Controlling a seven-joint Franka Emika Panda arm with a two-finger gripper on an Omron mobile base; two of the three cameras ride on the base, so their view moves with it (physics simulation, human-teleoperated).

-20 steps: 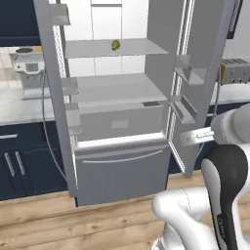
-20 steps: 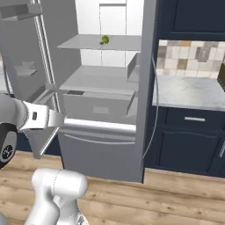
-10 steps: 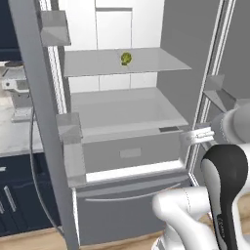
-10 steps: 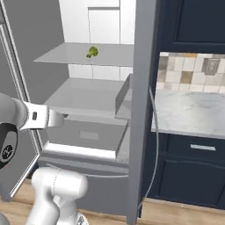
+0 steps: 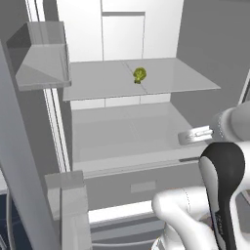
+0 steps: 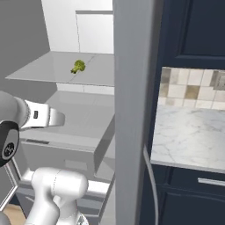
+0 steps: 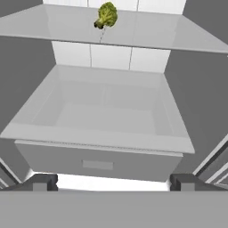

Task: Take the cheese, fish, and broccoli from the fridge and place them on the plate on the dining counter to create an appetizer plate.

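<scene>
Inside the open fridge (image 5: 122,29), a small, bumpy broccoli (image 5: 139,74) sits alone on a glass shelf (image 5: 97,83), likely light and fairly firm, best pinched across its crown by the spread fingers (image 7: 44,181), well below it.

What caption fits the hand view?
Open gripper faces the fridge, broccoli on the shelf above a drawer.

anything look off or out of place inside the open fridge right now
Nothing spilled, tipped or damaged. The small bumpy yellow-green broccoli floret sits alone on the clear glass shelf of the grey steel fridge; the grey drawer below it looks empty.
</scene>
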